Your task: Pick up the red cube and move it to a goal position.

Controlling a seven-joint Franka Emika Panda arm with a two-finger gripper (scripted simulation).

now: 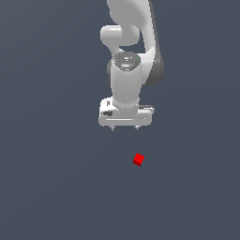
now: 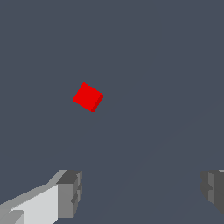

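Note:
The red cube (image 1: pixel 138 160) is a tiny bright red block lying on the flat dark grey floor, turned at an angle. My white gripper (image 1: pixel 124 128) hangs above the floor, pointing down, and the cube lies apart from it, nearer the camera and slightly toward the exterior view's right. The gripper is open and empty, with only short fingertips showing below the hand. In the wrist view the red cube (image 2: pixel 88 97) sits on the floor ahead of the gripper (image 2: pixel 142 192), outside the wide gap between the two grey fingertips (image 2: pixel 70 192).
The dark grey floor (image 1: pixel 56 187) fills both views with no other objects on it. The white arm (image 1: pixel 129 42) rises behind the gripper to the upper edge of the exterior view.

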